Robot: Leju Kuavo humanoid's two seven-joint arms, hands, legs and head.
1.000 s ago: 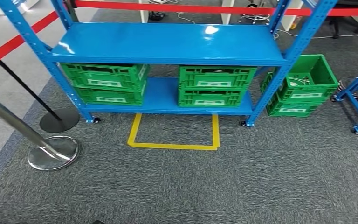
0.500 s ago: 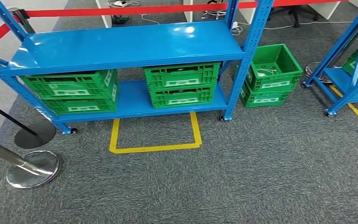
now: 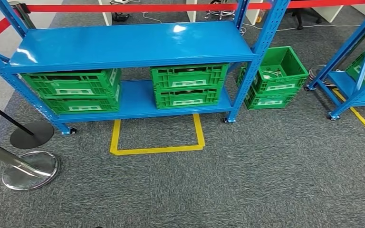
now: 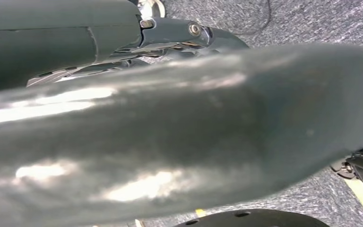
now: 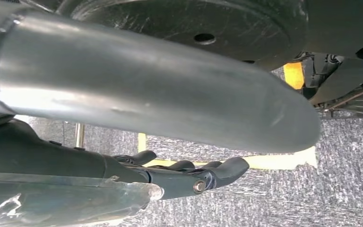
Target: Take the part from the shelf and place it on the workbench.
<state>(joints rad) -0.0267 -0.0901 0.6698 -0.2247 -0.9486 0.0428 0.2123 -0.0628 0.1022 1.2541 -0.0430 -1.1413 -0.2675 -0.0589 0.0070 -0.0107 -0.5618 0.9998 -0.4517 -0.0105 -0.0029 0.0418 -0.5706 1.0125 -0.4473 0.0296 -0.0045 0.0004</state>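
Start of task only, nothing taken yet. Right hand (image 5: 179, 176) hanging low, dark fingers loosely apart, holding nothing; left hand (image 4: 179, 132) too blurred to tell. Part not made out, perhaps inside green plastic crates (image 3: 187, 85) on blue metal shelf (image 3: 123, 45), well ahead of both hands. Approach, grasp and carrying to workbench all left to do.

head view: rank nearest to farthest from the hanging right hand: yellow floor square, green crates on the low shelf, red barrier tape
1. yellow floor square, on the carpet, nearest the right hand
2. green crates, low shelf
3. red barrier tape, beyond the shelf
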